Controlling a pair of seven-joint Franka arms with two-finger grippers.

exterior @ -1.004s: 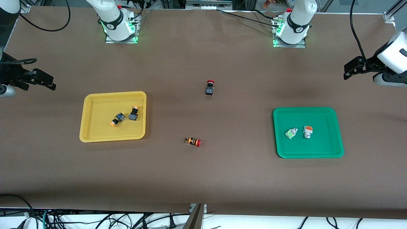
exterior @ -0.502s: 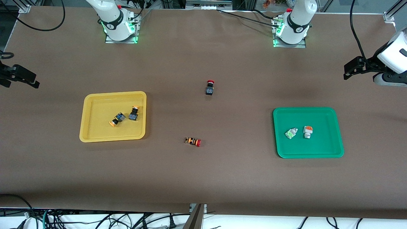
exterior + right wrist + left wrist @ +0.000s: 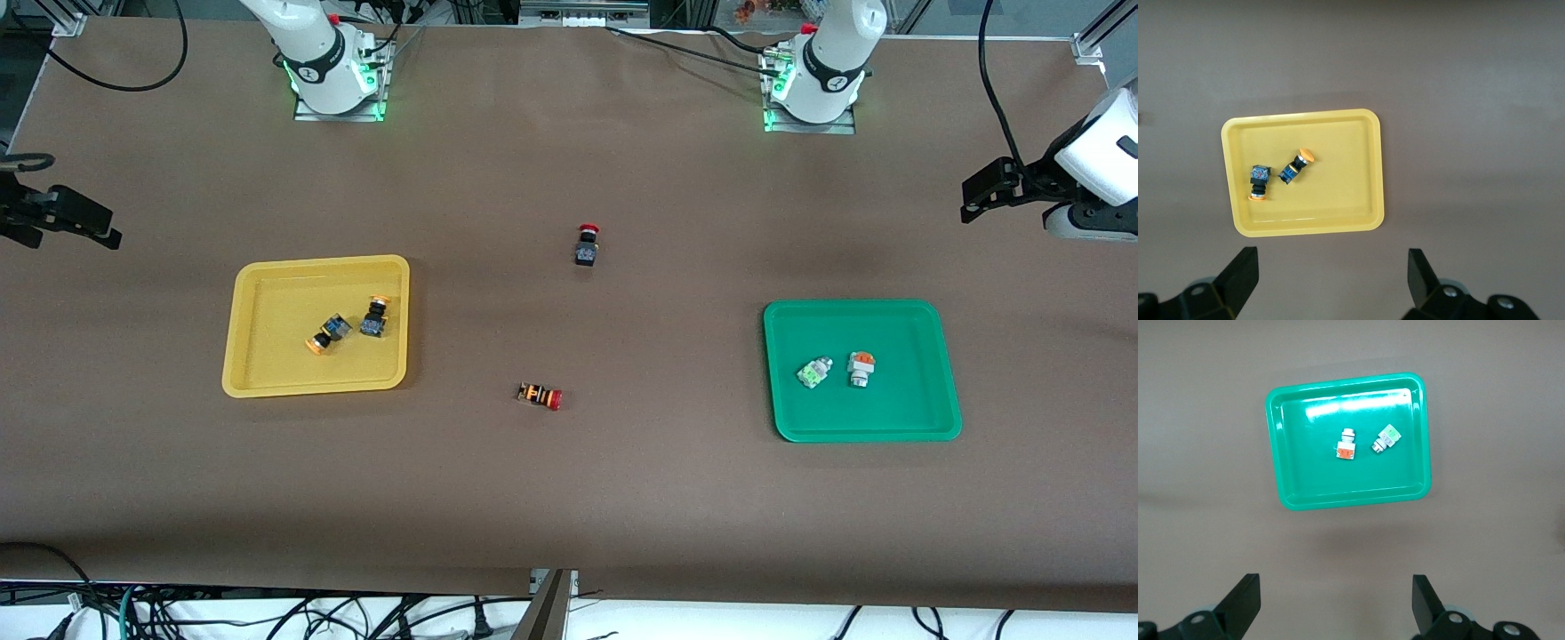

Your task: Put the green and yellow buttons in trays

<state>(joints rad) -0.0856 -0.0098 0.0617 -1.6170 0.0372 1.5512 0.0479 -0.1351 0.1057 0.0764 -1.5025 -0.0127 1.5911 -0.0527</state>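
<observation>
Two black-and-blue buttons with orange-yellow caps lie in the yellow tray; the right wrist view shows them in that tray. Two silver-white buttons, one with a green block and one with an orange block, lie in the green tray; the left wrist view shows them there. My right gripper hangs open and empty over the table's edge at its own end. My left gripper waits open over bare table at its end.
A black button with a red mushroom cap stands mid-table, farther from the front camera than the trays. An orange-striped black button with a red cap lies on its side between the trays. Cables hang along the table's front edge.
My right gripper has drawn away from the yellow tray toward its end of the table, then eased back slightly. The left arm, buttons and trays have not moved.
</observation>
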